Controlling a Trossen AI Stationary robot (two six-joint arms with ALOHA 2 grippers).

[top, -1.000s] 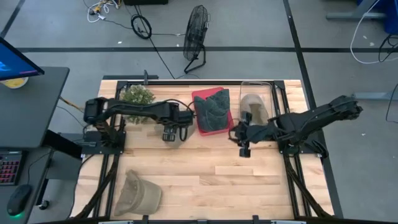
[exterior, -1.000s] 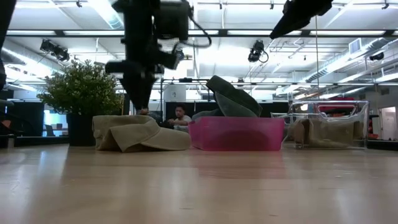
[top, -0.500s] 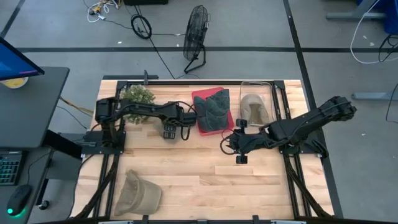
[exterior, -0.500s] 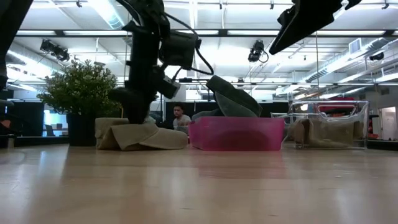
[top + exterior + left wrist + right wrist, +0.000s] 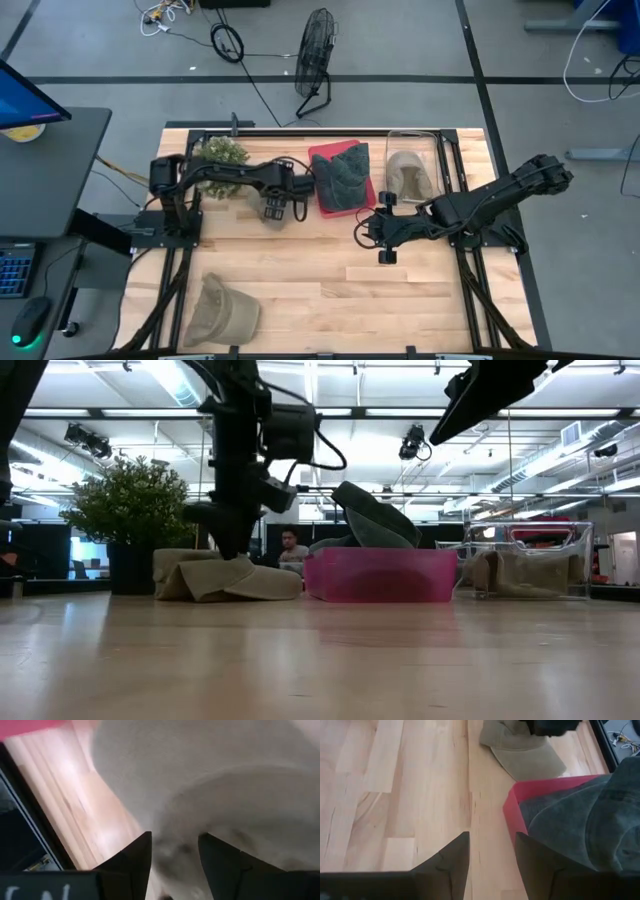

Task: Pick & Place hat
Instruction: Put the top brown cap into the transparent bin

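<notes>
A khaki hat [image 5: 225, 575] lies on the table just left of the red bin; it also shows in the right wrist view [image 5: 522, 752]. My left gripper [image 5: 237, 555] stands over it, pointing down, open, with the hat's cloth [image 5: 172, 810] between its fingers [image 5: 135, 857]. In the high view the left gripper [image 5: 275, 213] hides most of this hat. My right gripper [image 5: 368, 233] is open and empty above the bare table, right of the middle; its fingers show apart in its wrist view [image 5: 490, 837]. My left gripper comes at the khaki hat's top [image 5: 232, 563] from above, pointing down, with its open fingers standing on either side of a rise of cloth [image 5: 175, 845]. The fingertips reach down to the cloth in the low view. The hat rests flat on the table.
A red bin [image 5: 322, 195] holds a dark green hat [image 5: 342, 172]. A clear bin [image 5: 412, 150] at the back right holds a tan hat [image 5: 405, 172]. A potted plant [image 5: 220, 155] stands at the back left. Another khaki hat [image 5: 222, 310] lies at the near left.
My left gripper has come down onto the khaki hat from just above it, and the hat's brim has drawn in slightly. My right gripper has moved toward the table's near left, away from the clear bin, staying open.
</notes>
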